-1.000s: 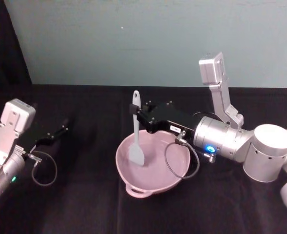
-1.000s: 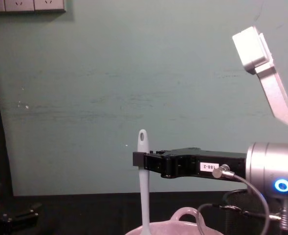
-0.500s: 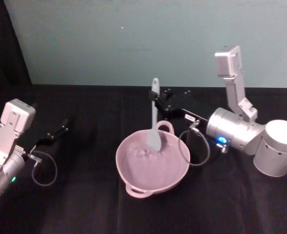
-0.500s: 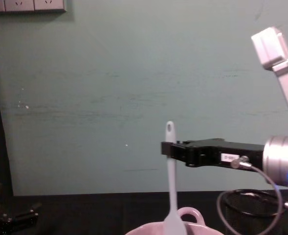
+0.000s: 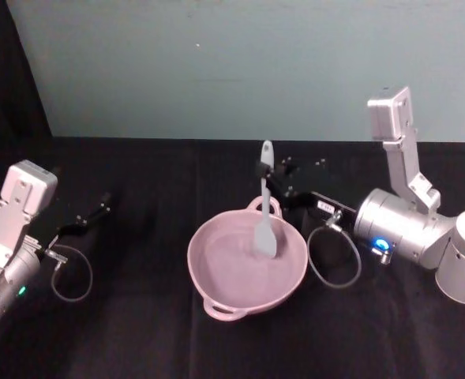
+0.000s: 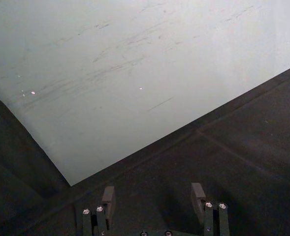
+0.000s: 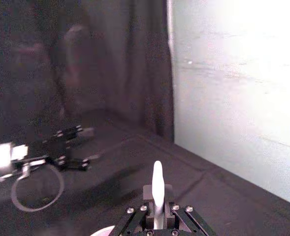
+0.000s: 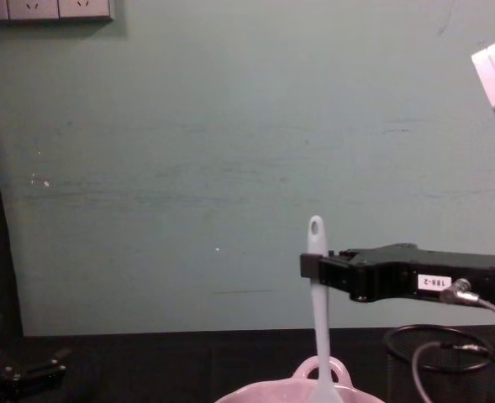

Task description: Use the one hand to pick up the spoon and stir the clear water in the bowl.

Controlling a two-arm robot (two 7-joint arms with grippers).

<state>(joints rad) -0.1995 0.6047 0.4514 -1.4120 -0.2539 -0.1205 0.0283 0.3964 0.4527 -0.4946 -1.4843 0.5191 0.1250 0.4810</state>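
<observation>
One gripper stirs, the other waits
My right gripper (image 5: 265,169) is clamped high on the spoon (image 5: 264,212), holding it upright so the paddle reaches down into the bowl (image 5: 203,278) near its far rim while I clear the rim; my left gripper (image 5: 98,213) rests well aside, jaws apart

Parted fingers (image 6: 198,194), black cloth (image 6: 243,147), pale wall (image 6: 110,73)

There is one pale pink bowl (image 5: 208,276), one white spoon (image 5: 264,201) and one black-draped table (image 5: 137,339). There are two black grippers, the left gripper (image 5: 103,204) and the right gripper (image 5: 265,169). There are two white camera blocks, the left camera block (image 5: 28,183) and the right camera block (image 5: 390,113), one per wrist.
</observation>
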